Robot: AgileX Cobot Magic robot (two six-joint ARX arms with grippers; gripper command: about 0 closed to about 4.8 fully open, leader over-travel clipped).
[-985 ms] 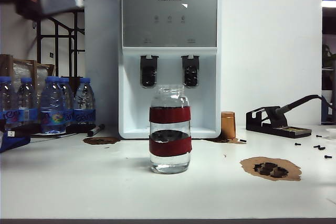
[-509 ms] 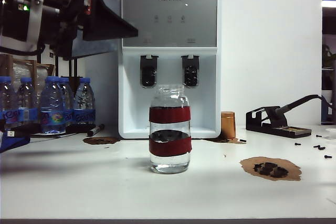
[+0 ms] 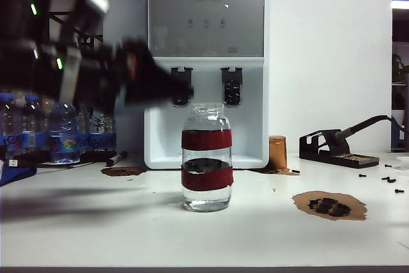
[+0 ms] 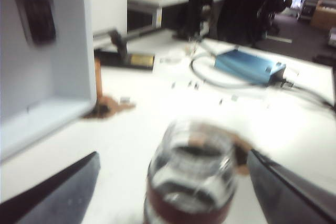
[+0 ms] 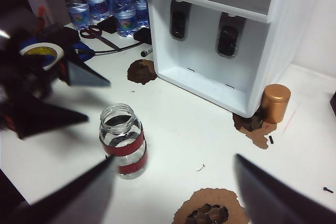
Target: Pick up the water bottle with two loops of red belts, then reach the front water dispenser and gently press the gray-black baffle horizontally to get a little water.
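Observation:
The water bottle [image 3: 206, 158], clear glass with two red bands, stands upright on the white table in front of the water dispenser [image 3: 204, 23]. It also shows in both wrist views [image 4: 191, 177] [image 5: 123, 140]. My left gripper [image 3: 163, 86] is a blur up and to the left of the bottle, partly covering the left gray-black baffle [image 3: 185, 91]; the right baffle [image 3: 231, 86] is free. In the left wrist view the left gripper [image 4: 173, 153] is open, with the bottle ahead and untouched. High above the table, my right gripper [image 5: 174, 157] is open and holds nothing.
Blue-capped plastic bottles [image 3: 64, 126] and a marker [image 3: 117, 158] sit at the left. To the right of the dispenser are a copper cup [image 3: 277, 152] and a soldering stand [image 3: 335, 148]. A brown patch with dark bits [image 3: 329, 205] and loose screws [image 3: 390, 180] lie at the right.
My left arm has swung down and to the right, from the upper left corner to the level of the baffles. The bottle has not moved.

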